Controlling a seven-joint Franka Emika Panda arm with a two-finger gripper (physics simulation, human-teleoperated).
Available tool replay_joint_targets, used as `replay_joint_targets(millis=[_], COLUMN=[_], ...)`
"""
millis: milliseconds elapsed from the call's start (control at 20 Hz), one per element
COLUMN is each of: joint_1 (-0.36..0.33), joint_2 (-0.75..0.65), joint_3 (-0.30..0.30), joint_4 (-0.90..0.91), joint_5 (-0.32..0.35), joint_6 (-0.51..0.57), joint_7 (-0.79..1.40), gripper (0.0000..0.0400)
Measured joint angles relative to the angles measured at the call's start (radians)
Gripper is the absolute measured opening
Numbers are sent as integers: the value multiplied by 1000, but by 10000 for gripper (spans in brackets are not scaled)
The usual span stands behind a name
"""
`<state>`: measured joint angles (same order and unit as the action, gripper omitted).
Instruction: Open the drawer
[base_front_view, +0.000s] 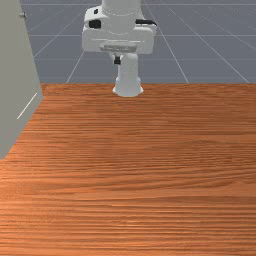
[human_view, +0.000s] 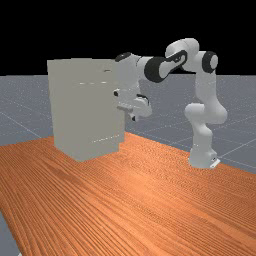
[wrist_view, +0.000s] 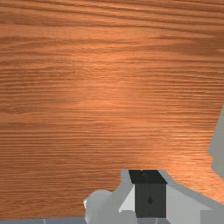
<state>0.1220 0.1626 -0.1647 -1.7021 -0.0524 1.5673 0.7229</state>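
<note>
My gripper (base_front_view: 117, 60) hangs above the table's far part in the front view, its fingertips together with nothing between them. In the far view the gripper (human_view: 134, 118) is beside the cabinet's right side, and in the wrist view the gripper (wrist_view: 149, 176) is shut. A tall grey-beige cabinet (base_front_view: 15, 75) stands at the front view's left, apart from my hand. The cabinet (human_view: 85, 110) is left of the hand in the far view, with thin pale seams on its side. A small handle-like piece (base_front_view: 22, 15) juts out high up. I cannot tell which faces are drawers.
The wooden table (base_front_view: 150, 175) stretches out below the hand. The arm's base (human_view: 202, 157) stands at the far view's right. In the wrist view a piece of the cabinet (wrist_view: 218, 146) rises to one side of the fingers.
</note>
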Motion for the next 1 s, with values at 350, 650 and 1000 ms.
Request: replay_joint_targets(millis=[350,650,1000], joint_1=[-7,-81,-172], joint_2=[-36,-45,-41], joint_3=[-14,-88,-174], joint_4=[295,586,633], joint_5=[-15,-33,-138], joint_6=[-148,-196,-123], joint_7=[10,9,-4], gripper=[0,0,252])
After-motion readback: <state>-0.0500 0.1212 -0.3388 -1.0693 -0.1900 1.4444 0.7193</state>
